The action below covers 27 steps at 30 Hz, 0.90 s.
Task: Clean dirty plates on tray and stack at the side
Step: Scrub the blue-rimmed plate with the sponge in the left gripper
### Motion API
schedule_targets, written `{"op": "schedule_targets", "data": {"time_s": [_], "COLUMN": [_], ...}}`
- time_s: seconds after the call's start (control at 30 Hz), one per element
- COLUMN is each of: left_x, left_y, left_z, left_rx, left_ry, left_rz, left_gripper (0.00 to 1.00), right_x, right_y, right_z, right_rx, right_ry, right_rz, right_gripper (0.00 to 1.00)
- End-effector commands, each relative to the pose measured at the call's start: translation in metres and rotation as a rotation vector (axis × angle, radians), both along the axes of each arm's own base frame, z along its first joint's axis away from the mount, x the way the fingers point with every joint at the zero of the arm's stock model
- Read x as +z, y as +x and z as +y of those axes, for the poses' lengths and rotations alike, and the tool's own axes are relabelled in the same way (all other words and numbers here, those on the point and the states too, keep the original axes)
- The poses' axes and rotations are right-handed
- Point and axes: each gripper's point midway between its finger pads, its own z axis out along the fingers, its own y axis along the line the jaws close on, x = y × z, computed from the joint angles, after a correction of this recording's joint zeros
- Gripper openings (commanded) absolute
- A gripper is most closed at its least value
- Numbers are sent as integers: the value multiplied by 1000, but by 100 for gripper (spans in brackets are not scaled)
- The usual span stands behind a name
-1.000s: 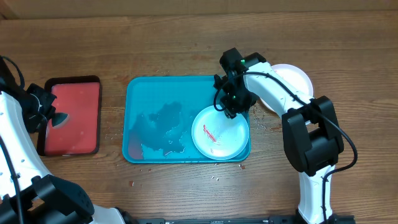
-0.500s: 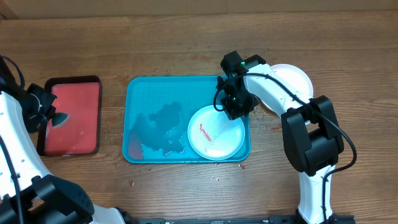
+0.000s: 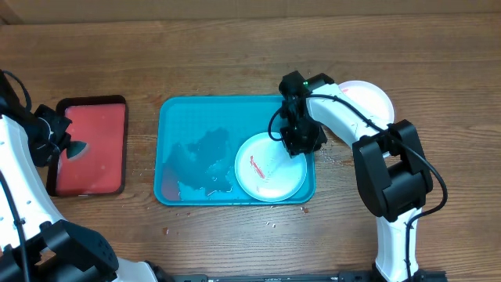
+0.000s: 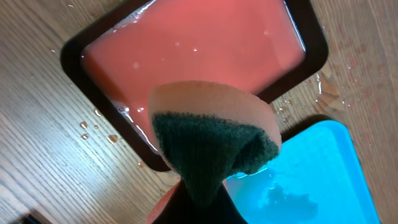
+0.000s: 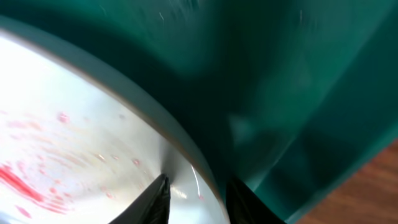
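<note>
The right gripper (image 3: 298,143) is closing on the white plate's rim in the blue tray (image 3: 188,110); the left gripper (image 3: 69,146) is apparently pinching a sponge (image 4: 211,140).

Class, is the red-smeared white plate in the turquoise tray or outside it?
In: the white round plastic plate lies inside the rim of the turquoise rectangular tray.
</note>
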Motion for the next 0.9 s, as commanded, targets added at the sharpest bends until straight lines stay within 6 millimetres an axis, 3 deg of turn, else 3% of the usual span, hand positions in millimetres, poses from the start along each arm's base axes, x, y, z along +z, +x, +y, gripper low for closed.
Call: {"op": "schedule_targets", "data": {"time_s": [0.0, 0.17, 0.3, 0.53, 0.7, 0.87], "left_x": [5, 9, 14, 9, -9, -41], "left_y": [10, 24, 43, 58, 59, 55], "left_z": [-9, -32, -79, -166, -235, -294], "left_rx": [-32, -153, -364, -666, -872, -1038], "left_ry": [-32, -102, -168, -180, -208, -242], "left_rz": [-47, -113, -174, -144, -83, 2], "left_gripper": [4, 4, 4, 4, 4, 4], "right_x": [-3, -1, -1, -2, -2, -2], "right_y": [-5, -3, 2, 7, 10, 14], "right_z": [2, 22, 29, 49, 70, 85], "right_rx": [-40, -103, -220, -280, -234, -214], "right_ry": [24, 120, 112, 128, 165, 194], "right_rz": [21, 36, 32, -6, -53, -90], "right_gripper": [27, 14, 6, 7, 7, 5]}}
